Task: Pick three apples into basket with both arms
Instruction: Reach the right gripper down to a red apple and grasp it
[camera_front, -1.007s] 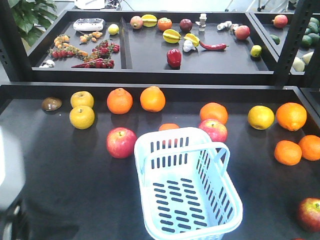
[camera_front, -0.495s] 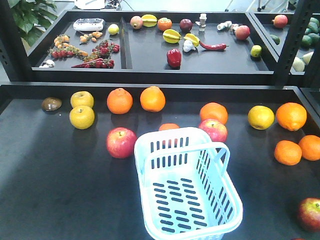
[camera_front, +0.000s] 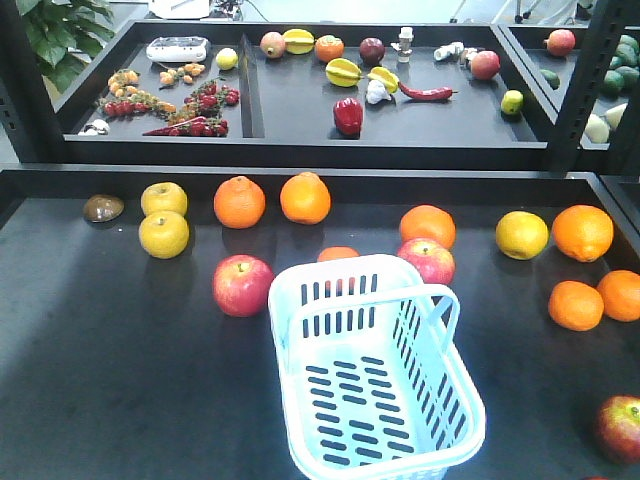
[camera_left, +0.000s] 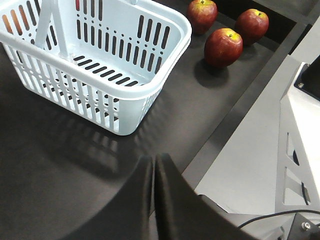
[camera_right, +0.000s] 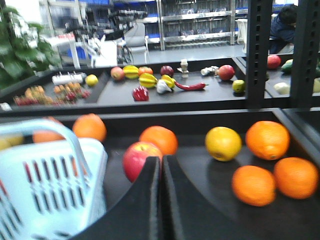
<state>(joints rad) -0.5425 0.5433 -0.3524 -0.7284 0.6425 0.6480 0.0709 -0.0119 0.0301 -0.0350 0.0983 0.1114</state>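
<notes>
Red apple (camera_right: 137, 155) lies just ahead of right pincer (camera_right: 160, 162), near basket (camera_right: 55, 185) at pincer's left; orange (camera_right: 160, 139) close behind it. Three more apples (camera_left: 223, 46) well ahead of left pincer (camera_left: 153, 160), past basket corner. Both pincers clenched, grasping nothing.

We fear:
- fingers opened too late push apple, it rolls
- finger catches basket wall, shoves it
- orange taken by mistake

Basket empty. Far ahead, tray (camera_front: 300, 152): tomatoes (camera_front: 205, 105) in left compartment, red pepper (camera_front: 348, 116) in right.
</notes>
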